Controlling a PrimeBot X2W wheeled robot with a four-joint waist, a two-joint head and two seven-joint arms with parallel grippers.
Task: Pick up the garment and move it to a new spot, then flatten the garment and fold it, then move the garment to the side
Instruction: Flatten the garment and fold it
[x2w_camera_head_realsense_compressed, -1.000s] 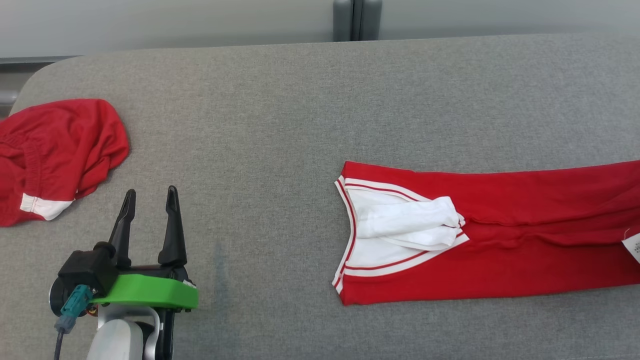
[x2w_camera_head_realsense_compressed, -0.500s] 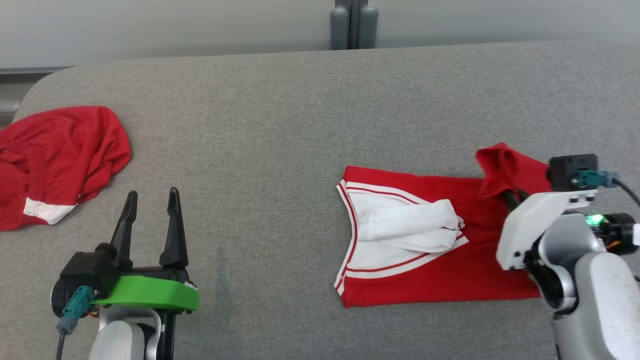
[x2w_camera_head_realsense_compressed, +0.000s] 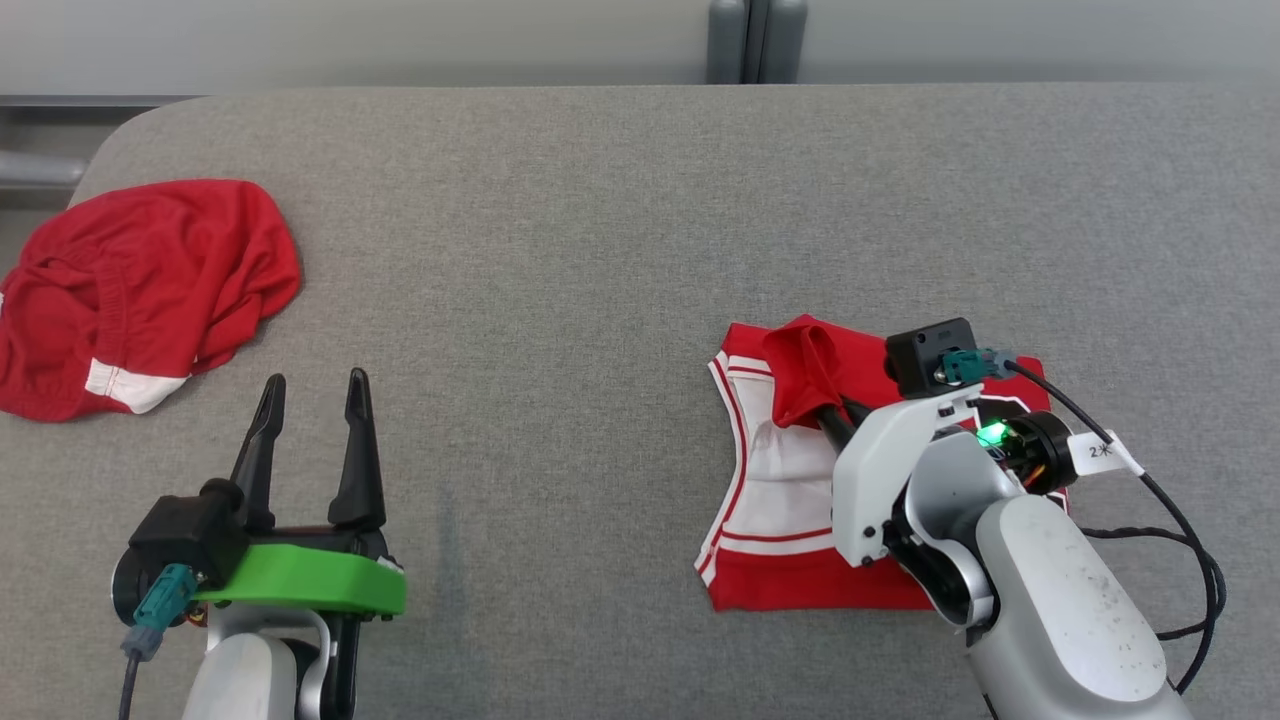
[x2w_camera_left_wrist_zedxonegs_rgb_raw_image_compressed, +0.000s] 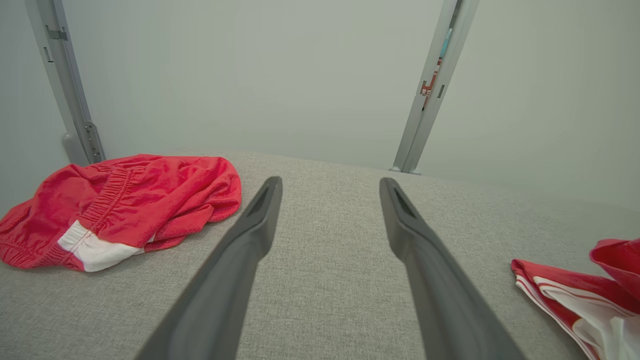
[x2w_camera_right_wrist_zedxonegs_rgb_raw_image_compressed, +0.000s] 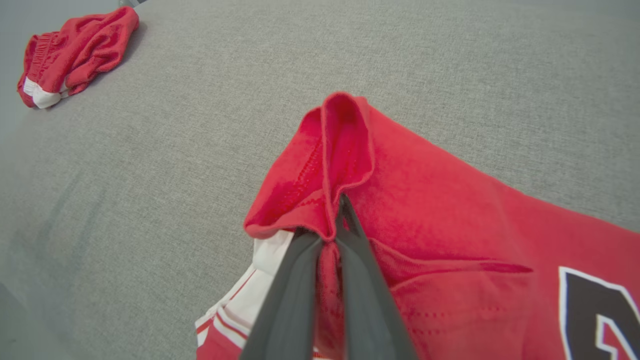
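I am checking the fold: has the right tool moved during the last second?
Yes. The right tool, shut on the jersey, has come leftward over its white collar, which kept its place.

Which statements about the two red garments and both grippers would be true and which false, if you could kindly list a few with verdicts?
1. The right gripper is shut on a fold of the red jersey with white trim. True.
2. The left gripper holds the crumpled red shorts. False: it is open and empty, apart from the shorts.
3. The shorts lie on the grey fabric surface, on the robot's left. True.
4. The jersey lies completely flat. False: the pinched fold is raised above the rest of it.
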